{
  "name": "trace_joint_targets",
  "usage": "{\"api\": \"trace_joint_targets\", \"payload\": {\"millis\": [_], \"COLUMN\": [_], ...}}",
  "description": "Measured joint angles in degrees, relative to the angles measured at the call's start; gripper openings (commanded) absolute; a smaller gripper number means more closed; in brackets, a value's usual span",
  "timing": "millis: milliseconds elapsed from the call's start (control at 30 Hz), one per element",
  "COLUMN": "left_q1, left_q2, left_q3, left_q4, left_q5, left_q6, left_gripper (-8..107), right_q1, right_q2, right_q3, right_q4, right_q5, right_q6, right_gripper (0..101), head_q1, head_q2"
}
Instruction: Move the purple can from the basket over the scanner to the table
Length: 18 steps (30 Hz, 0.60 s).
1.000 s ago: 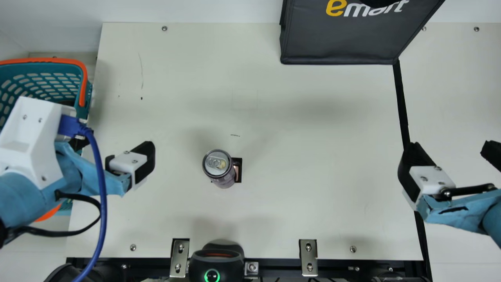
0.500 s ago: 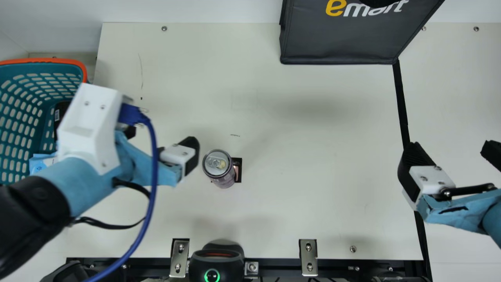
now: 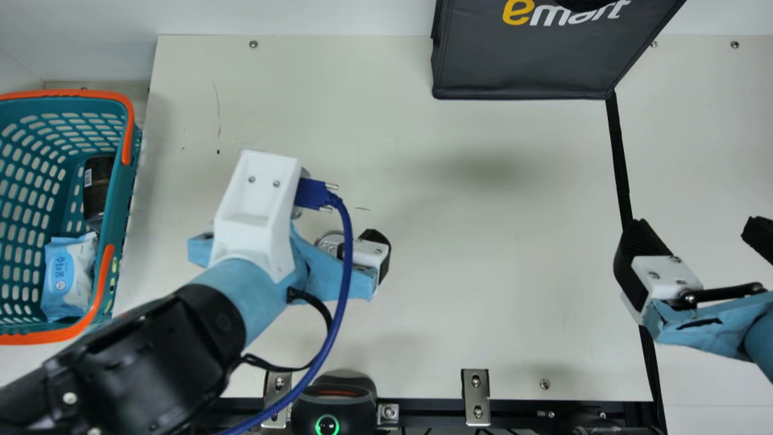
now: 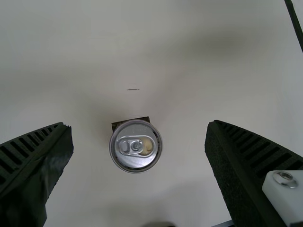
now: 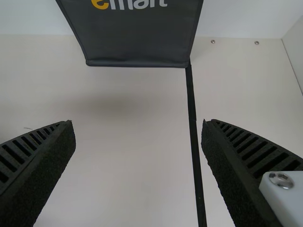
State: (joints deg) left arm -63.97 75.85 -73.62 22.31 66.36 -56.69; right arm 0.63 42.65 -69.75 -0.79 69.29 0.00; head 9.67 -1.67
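Observation:
The can, standing upright on the table [image 3: 459,290], shows part of its silver lid [image 3: 326,240] in the main view, the rest covered by my left gripper [image 3: 329,275]. In the left wrist view the can's lid with its tab [image 4: 136,146] lies between the spread fingers of my left gripper [image 4: 138,128], touching neither. My right gripper [image 3: 694,228] is open over the table's right side, and in the right wrist view nothing is between the fingers of my right gripper [image 5: 137,125]. The scanner [image 3: 335,396] is at the near edge. The basket [image 3: 121,199] stands at far left.
A blue-and-white pack [image 3: 69,278] and a dark cylindrical item [image 3: 98,187] lie in the basket. A black bag [image 3: 525,66] stands at the back. Metal brackets [image 3: 476,399] sit on the near edge. A blue cable [image 3: 338,326] hangs from my left wrist.
My left gripper has moved right from beside the basket to over the can, uncovering the basket's contents. The can and my right arm have kept still.

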Motion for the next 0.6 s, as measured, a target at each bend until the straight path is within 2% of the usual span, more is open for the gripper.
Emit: {"api": "trace_joint_targets", "payload": {"millis": [433, 600], "left_q1": [-0.91, -1.21], "left_q2": [1.39, 1.24], "left_q3": [0.30, 2.34], "left_q4": [1.11, 0.88], "left_q5": [0.61, -0.65], "left_q6": [-2.02, -1.58], "left_gripper": [90, 90], "right_q1": [0.00, 0.00], "right_q2": [0.00, 0.00], "right_q3": [0.00, 0.00], "right_q4": [0.00, 0.00], "right_q5": [0.00, 0.00], "right_q6": [0.00, 0.00], "right_gripper": [95, 95], "head_q1": [0.00, 0.00], "head_q2": [0.00, 0.00]}}
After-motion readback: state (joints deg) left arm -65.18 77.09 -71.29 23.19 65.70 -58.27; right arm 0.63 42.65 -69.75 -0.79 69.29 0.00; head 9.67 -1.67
